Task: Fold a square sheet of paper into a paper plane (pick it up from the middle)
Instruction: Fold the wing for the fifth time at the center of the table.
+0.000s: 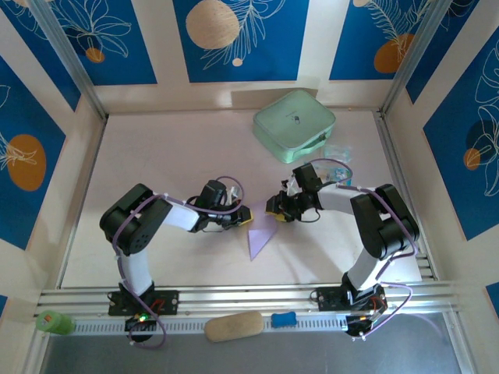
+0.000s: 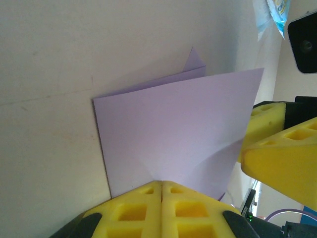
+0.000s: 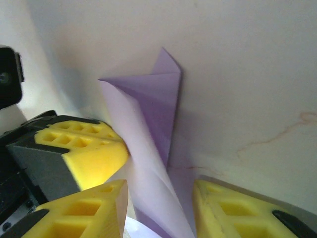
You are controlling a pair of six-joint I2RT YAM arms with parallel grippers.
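My left gripper (image 1: 243, 218) is pinched flat on one edge of the lavender paper (image 1: 261, 235), which lies mid-table (image 1: 179, 148) between my two arms, partly folded, with one flap standing up. My right gripper (image 3: 161, 191) is part open, a finger on either side of that flap, not clamping it. The risk is closing off the crease line, which would set the fold crooked. A tug from either side could slip or tear the thin sheet.
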